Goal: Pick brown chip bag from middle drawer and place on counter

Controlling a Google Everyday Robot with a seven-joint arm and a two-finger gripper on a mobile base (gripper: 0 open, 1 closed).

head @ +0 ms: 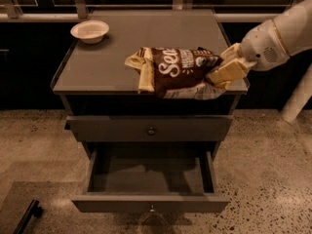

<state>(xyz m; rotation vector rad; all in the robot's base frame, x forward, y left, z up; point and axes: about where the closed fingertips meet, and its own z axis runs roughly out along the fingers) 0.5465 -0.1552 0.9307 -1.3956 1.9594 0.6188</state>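
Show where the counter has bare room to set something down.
The counter is bare across its middle and back, between the white bowl at the back-left corner and the brown chip bag. The front-right is crowded: the bag overhangs the edge, with the gripper clamped on its right end. The open middle drawer holds nothing.

White script "Se…" on brown chip bag (178, 74), gripper (226, 72) clamping its end

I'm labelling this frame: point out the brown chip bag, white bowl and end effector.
brown chip bag (178, 71): camera view, its brown lettered middle.
white bowl (89, 31): camera view, its inner hollow.
end effector (223, 74): camera view, between fingertips, at the bag's right end.
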